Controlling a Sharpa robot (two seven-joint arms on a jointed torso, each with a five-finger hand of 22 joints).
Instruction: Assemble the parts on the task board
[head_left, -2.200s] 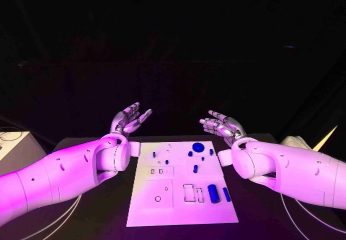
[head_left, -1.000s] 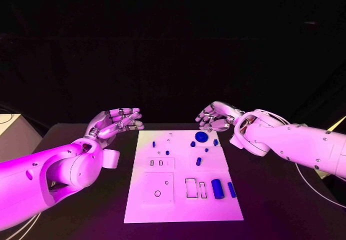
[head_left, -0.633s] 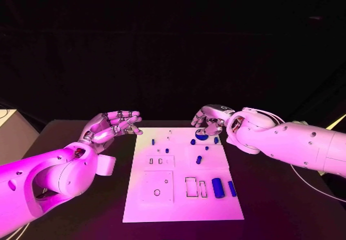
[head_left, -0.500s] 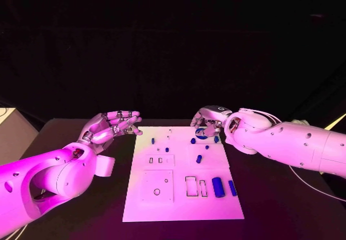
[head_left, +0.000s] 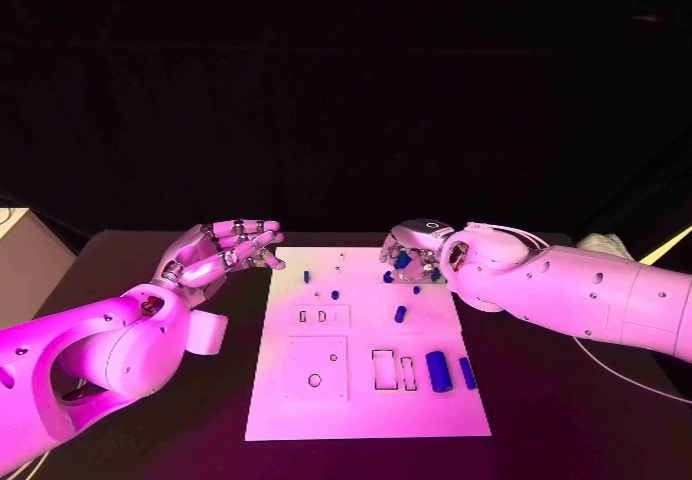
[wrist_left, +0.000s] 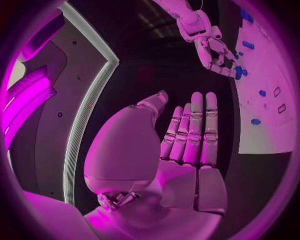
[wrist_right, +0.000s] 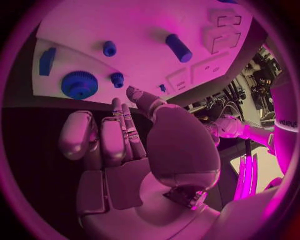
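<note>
1. Nearest me on the black desk (head_left: 577, 420) lies the white task board (head_left: 361, 400). Its near end carries rectangular sockets, with two blue cylinders (head_left: 437, 371) lying just beside them. Both are well short of either hand, probably staged next to the slots they belong in.

2. Further up the board, a small blue peg (head_left: 400, 314) lies between the sockets and my right hand.

3. My left hand (head_left: 219, 252) hovers off the board's left edge, near its far corner. Its fingers (wrist_left: 197, 127) lie straight and side by side, holding nothing. I read it as parked clear, so the right hand has room.

4. My right hand (head_left: 414, 251) is over the board's far right corner, fingers curled downward. In the head view it covers the parts there, so I cannot tell from that view whether anything is pinched.

5. The right wrist view shows two of that hand's fingers (wrist_right: 128, 132) bent in and the other two extended, with nothing between them. The blue gear (wrist_right: 78, 85) lies flat on the board just beyond the fingertips, apart from them, with a small blue stud (wrist_right: 117, 79) beside it. I judge the gear to be the intended pick, not yet grasped.
</note>
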